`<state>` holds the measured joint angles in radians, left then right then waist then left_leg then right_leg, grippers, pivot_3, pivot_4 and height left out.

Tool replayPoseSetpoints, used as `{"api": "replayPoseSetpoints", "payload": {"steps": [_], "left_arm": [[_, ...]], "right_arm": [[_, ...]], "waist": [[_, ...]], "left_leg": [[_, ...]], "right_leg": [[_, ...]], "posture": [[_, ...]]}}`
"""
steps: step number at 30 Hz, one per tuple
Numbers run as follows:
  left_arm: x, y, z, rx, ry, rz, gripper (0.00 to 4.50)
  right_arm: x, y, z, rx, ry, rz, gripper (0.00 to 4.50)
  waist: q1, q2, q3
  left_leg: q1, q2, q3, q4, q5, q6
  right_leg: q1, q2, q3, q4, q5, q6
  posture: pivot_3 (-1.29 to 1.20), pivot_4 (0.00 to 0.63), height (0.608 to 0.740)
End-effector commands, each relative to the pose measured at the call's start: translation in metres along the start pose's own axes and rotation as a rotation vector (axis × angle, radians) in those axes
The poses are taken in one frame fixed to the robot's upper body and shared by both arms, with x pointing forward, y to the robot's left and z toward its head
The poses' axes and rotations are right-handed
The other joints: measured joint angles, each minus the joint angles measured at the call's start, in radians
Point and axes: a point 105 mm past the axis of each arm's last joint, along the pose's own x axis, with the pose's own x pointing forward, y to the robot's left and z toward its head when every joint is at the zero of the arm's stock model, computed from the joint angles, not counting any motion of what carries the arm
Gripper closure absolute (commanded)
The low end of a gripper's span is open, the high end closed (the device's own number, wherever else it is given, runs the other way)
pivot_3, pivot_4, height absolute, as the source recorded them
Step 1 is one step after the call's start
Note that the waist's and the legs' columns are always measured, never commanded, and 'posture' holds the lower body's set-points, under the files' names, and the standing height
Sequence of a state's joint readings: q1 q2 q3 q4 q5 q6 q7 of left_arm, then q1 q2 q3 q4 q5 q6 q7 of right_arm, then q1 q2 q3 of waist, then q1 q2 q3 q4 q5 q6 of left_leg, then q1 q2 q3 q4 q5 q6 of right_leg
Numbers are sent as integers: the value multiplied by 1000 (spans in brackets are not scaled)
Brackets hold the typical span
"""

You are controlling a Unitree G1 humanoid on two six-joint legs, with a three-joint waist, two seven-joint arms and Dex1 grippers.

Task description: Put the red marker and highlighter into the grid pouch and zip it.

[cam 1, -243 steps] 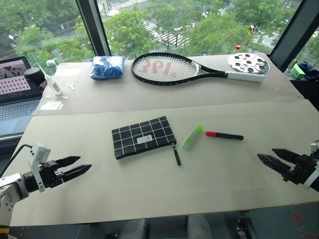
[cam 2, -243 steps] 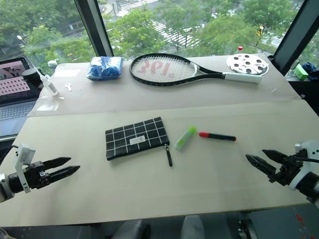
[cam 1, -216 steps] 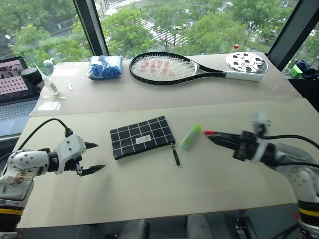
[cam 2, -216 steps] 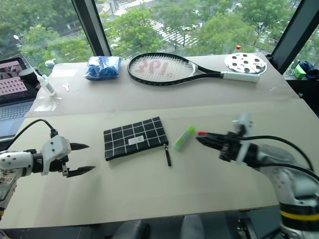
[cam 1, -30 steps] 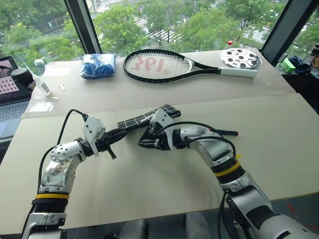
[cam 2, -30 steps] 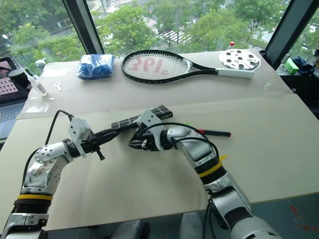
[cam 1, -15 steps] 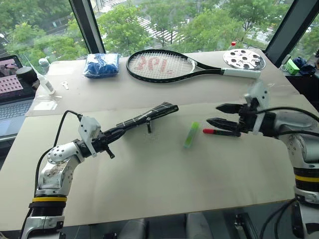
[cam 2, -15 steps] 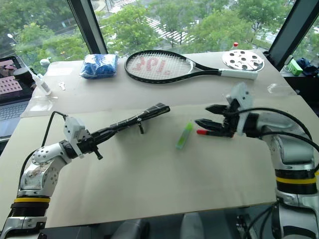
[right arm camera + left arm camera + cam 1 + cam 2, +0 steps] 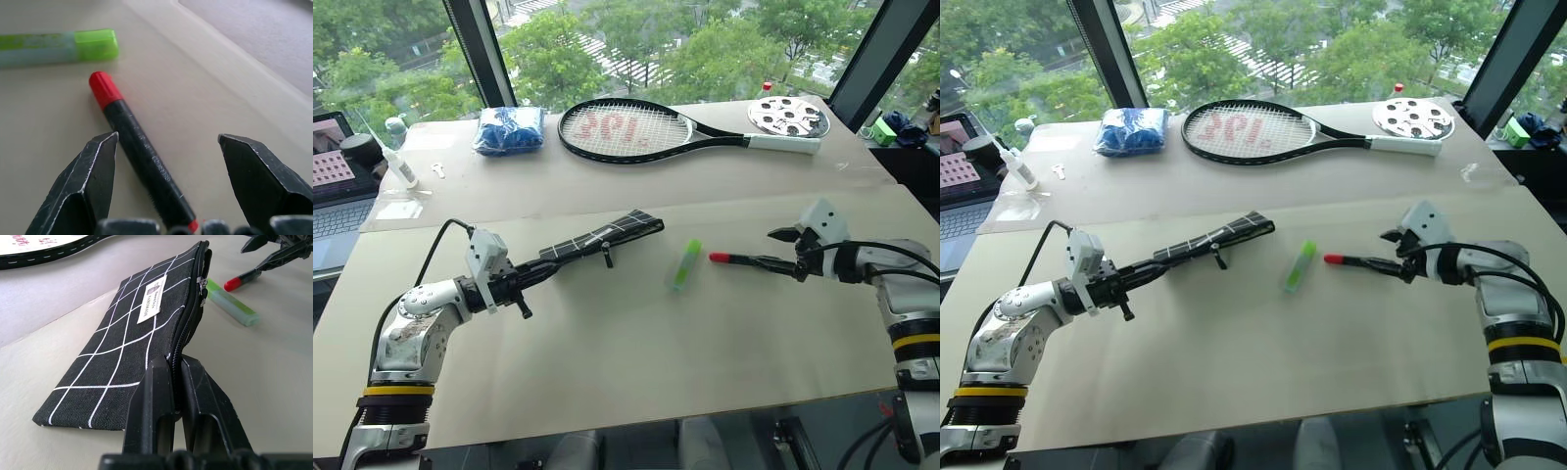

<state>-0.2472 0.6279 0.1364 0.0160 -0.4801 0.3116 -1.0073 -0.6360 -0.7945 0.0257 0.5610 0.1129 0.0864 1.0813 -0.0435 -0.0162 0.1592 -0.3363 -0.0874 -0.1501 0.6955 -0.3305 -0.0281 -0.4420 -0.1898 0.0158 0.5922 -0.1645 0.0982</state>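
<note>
Both grippers are working at once. The right gripper (image 9: 166,147) is standing wide open over the red marker (image 9: 139,152), which is lying flat on the table (image 9: 636,392) with its black barrel running between the two fingers and its red cap pointing toward the highlighter (image 9: 684,264). Neither finger looks to be touching the barrel yet. The left gripper (image 9: 176,372) is pinching the end of the grid pouch (image 9: 600,238) and holding it lifted off the table, edge-up, with its zipper pull (image 9: 606,258) dangling below.

The step in hand appears to be picking up the marker. To do it well, the right gripper should be lowering until the fingers sit either side of the barrel, centred along its length so it is not tipping when lifted, then closing squarely across it. The pouch mouth looks only slightly parted along the zipper, so the left gripper should be keeping it steady and presented toward the marker.
</note>
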Motion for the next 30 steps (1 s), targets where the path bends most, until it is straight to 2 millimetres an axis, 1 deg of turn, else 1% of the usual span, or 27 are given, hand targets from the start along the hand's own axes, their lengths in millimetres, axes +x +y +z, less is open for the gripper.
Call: {"api": "replayPoseSetpoints", "payload": {"steps": [1, 4, 8, 10, 11, 13, 14, 15, 18, 19, 21, 22, 23, 25, 26, 27, 28, 29, 30], "left_arm": [[-4, 0, 13, 28, -28, -1, 4500], [-5, -1, 13, 27, -29, 3, 4500], [-7, -1, 14, 27, -29, 11, 4500], [-8, -1, 14, 28, -29, 16, 4500], [-9, -1, 15, 29, -30, 19, 4500], [-10, -2, 15, 30, -30, 23, 4500], [-10, -2, 15, 30, -30, 24, 4500], [-10, -2, 16, 31, -30, 25, 4500], [-10, -2, 16, 32, -30, 28, 4500], [-10, -3, 16, 32, -31, 28, 4500], [-9, -3, 16, 33, -32, 28, 4500], [-9, -4, 16, 34, -33, 27, 4500], [-8, -4, 16, 35, -34, 27, 4500], [-8, -4, 15, 35, -34, 25, 4500], [-7, -4, 15, 35, -34, 24, 4500], [-7, -5, 14, 36, -31, 21, 4500], [-7, -5, 14, 37, -27, 17, 4500], [-7, -5, 13, 38, -25, 15, 4500], [-7, -5, 13, 39, -22, 12, 4500]], "right_arm": [[6, 1, 0, -33, 17, 54, 850], [10, 8, -8, -19, 55, 121, 850], [16, 8, -21, -8, 123, 136, 850], [20, 3, -26, -5, 154, 104, 1356], [20, 4, -27, 8, 150, 120, 1551], [20, 6, -26, 29, 131, 138, 2248], [20, 7, -26, 36, 126, 141, 2419], [19, 7, -26, 46, 120, 148, 2910], [16, 11, -26, 86, 95, 175, 3838], [15, 11, -26, 93, 89, 173, 3979], [14, 10, -25, 97, 75, 161, 3983], [13, 6, -21, 87, 51, 130, 3983], [12, -3, -11, 88, 13, 71, 3983], [8, -15, 22, 85, -108, 16, 3983], [5, -15, 37, 80, -162, 27, 3983], [-1, -8, 60, 40, -226, 74, 3983], [-5, 2, 75, 0, -258, 120, 3983], [-8, 9, 84, -25, -272, 148, 3983], [-10, 26, 93, -121, -250, 205, 3983]], "waist": [[0, 0, 0], [1, 0, 0], [1, 0, 0], [0, 0, 0], [0, 0, 0], [0, 0, 0], [0, 0, 0], [0, 0, 0], [1, 0, 0], [2, 0, 0], [2, 0, 0], [3, 0, 0], [3, 0, 0], [2, 0, 0], [2, 0, 0], [1, 0, 0], [-1, 1, 0], [-2, 1, 0], [-3, 1, 0]], "left_leg": [[0, 0, 0, 0, 0, 0], [0, 0, 0, 0, 0, 0], [0, 0, 0, 0, 0, 0], [0, 0, 0, 0, 0, 0], [1, 0, 0, 0, 0, 0], [1, 0, 0, 0, 0, 0], [1, 0, 0, 0, 0, 0], [2, 0, 0, 0, 0, 0], [1, 0, 0, 1, 0, 0], [1, 0, 0, 1, 0, 0], [1, 0, -1, 1, 0, 0], [1, 0, -1, 1, 0, 0], [1, 0, -1, 1, 0, 0], [1, 0, -1, 1, 0, 0], [0, 0, -1, 1, 0, 0], [0, 0, -1, 1, 0, 0], [0, 0, -1, 1, 0, 0], [-1, 0, -1, 0, 0, 0], [-1, 1, -1, 0, 0, 0]], "right_leg": [[0, 0, 0, 0, 0, 0], [0, 0, 0, 0, 0, 0], [0, 0, 0, 0, 0, 0], [0, 0, 0, 0, 0, 0], [1, 0, 0, 0, 0, 0], [2, 0, 0, 0, 0, 0], [2, 0, 0, 0, 0, 0], [2, 0, 0, 0, 0, 0], [2, 0, 0, 0, 1, 0], [2, 0, 0, 0, 1, 0], [2, 0, 0, 0, 1, 0], [2, 0, 0, 0, 1, 0], [2, 0, 0, 0, 1, 0], [2, 0, 0, 0, 1, 0], [1, 0, 0, 0, 1, 0], [0, 0, 0, 0, 1, 0], [0, 0, 0, 1, 1, 0], [-1, 0, 0, 1, 1, 0], [-2, 0, 0, 1, 1, 0]], "posture": [[0, 150, 740], [0, 150, 740], [0, 150, 740], [0, 150, 740], [0, 150, 740], [0, 150, 740], [0, 150, 740], [0, 150, 740], [0, 150, 740], [0, 150, 740], [0, 150, 740], [0, 150, 740], [0, 150, 740], [0, 150, 740], [0, 150, 740], [0, 150, 740], [0, 150, 740], [0, 150, 740], [0, 150, 740]]}}
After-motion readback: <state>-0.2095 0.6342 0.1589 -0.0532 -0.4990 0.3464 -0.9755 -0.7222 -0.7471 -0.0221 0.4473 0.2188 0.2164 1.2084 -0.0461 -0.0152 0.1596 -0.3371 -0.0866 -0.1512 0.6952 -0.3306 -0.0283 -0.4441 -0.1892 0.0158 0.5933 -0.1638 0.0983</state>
